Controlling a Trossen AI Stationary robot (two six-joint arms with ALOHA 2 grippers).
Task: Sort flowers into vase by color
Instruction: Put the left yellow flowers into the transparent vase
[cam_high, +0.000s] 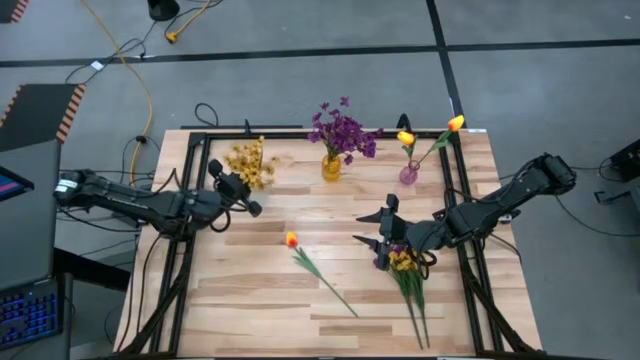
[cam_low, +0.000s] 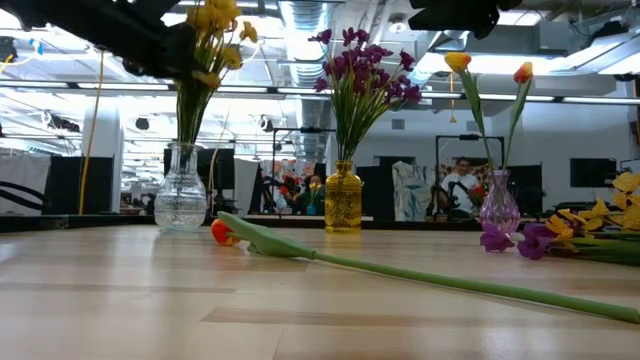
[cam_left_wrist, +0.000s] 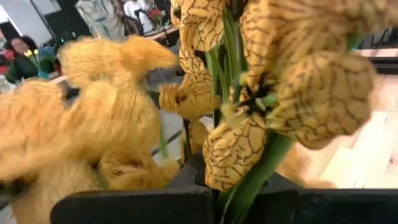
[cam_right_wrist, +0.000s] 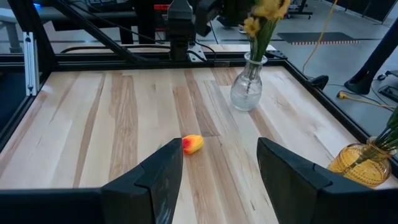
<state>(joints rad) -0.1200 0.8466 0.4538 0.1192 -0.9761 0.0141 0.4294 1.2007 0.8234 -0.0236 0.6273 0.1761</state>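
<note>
A yellow small-blossom bunch (cam_high: 248, 160) stands with its stems in a clear vase (cam_low: 182, 190) at the far left. My left gripper (cam_high: 242, 182) is beside it, just under the blossoms, and is shut on it. Purple flowers (cam_high: 342, 130) stand in an amber vase (cam_high: 331, 167), and two tulips (cam_high: 430, 132) stand in a pink vase (cam_high: 408, 174). One tulip (cam_high: 292, 240) lies flat on the table at its middle. A mixed yellow and purple bunch (cam_high: 405, 265) lies near the right edge. My right gripper (cam_high: 378, 224) hovers open over that bunch's blossom end. My left gripper (cam_left_wrist: 239, 202) holds the yellow bunch by its green stems (cam_left_wrist: 252, 177) just below the blossoms, pinched between the two fingers. It comes in roughly level from the table's left, across the stems. The bunch stands upright with its lower stems (cam_low: 190, 120) inside the clear vase.
A black frame (cam_high: 465, 200) runs along the table's edges. The lone tulip's long stem (cam_low: 450, 283) slants toward the near right. In the right wrist view its blossom (cam_right_wrist: 193, 144) lies ahead of the open fingers. People show in the room behind the table.
</note>
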